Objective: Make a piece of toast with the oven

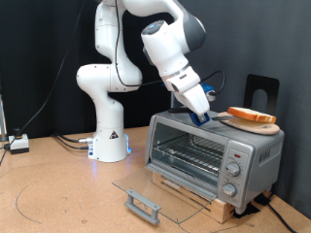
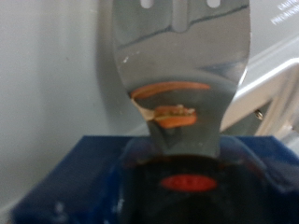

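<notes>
The silver-grey oven (image 1: 209, 155) stands on a wooden base at the exterior view's right. Its glass door (image 1: 146, 189) lies open and flat, and the wire rack inside is bare. The piece of toast (image 1: 251, 115) lies on a round wooden board (image 1: 260, 125) on the oven's top. My gripper (image 1: 200, 115) hangs over the oven's top, just left of the board, shut on the black handle (image 2: 168, 177) of a metal spatula (image 2: 177, 65). The blade points toward the toast and mirrors an orange-brown shape. My blue fingers show at the bottom of the wrist view.
A black stand (image 1: 260, 92) rises behind the oven at the right. Cables and a small box (image 1: 17, 144) lie at the exterior view's left, by the robot base (image 1: 109, 146). Two round knobs (image 1: 233, 167) line the oven's right front.
</notes>
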